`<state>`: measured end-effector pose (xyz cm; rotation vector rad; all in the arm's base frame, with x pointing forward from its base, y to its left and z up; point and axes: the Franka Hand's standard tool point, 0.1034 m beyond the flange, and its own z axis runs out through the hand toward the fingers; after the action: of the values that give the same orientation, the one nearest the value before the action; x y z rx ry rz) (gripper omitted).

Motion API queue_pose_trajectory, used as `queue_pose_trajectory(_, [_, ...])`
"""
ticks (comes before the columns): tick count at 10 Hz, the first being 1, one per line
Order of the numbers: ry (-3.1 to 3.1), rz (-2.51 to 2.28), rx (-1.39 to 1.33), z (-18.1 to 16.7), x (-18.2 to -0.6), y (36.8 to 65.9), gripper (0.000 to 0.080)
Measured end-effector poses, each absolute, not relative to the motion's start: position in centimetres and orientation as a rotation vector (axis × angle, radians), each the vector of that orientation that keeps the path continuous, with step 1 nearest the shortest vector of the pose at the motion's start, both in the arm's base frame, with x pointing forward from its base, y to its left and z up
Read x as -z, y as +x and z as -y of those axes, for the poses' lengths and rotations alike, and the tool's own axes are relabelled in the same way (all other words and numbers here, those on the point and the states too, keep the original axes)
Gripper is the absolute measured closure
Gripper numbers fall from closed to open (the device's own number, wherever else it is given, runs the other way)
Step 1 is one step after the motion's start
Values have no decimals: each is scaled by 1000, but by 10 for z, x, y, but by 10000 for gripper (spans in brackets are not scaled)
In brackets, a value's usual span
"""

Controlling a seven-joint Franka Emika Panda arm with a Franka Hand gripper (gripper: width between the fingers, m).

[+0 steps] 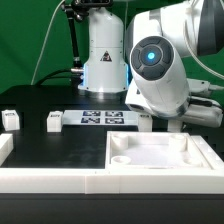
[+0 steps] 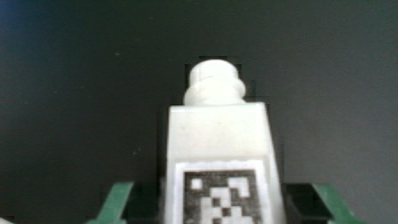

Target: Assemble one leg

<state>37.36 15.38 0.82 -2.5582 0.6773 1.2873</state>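
Note:
In the wrist view my gripper (image 2: 217,203) is shut on a leg (image 2: 217,130), a white cuboid peg with a black-and-white tag on its side and a rounded stud at its far end. The green fingertips (image 2: 121,200) press on both its sides. It hangs over dark table. In the exterior view the arm's wrist (image 1: 155,70) hides most of the gripper, which is above the table just behind the large white square plate (image 1: 160,155). Two more legs (image 1: 10,120) (image 1: 55,121) stand on the table at the exterior view's left.
The marker board (image 1: 105,118) lies behind the plate, at the foot of the robot base (image 1: 103,55). A white raised wall (image 1: 50,180) runs along the front and the exterior view's left, beside the plate.

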Motion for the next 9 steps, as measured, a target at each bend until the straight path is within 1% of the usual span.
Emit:
queue_pose_trajectory(4, [-2558,-677,-1287,-154,-8,374,511])
queue_pose_trajectory(5, [-2563,-658,-1299,-151,-11,374,511])
queue_pose_trajectory(7, [-2595,-578,-1302,-134,-53,389,511])
queue_pose_trajectory(9, [-2579,-578,-1302,-124,-83,397,511])
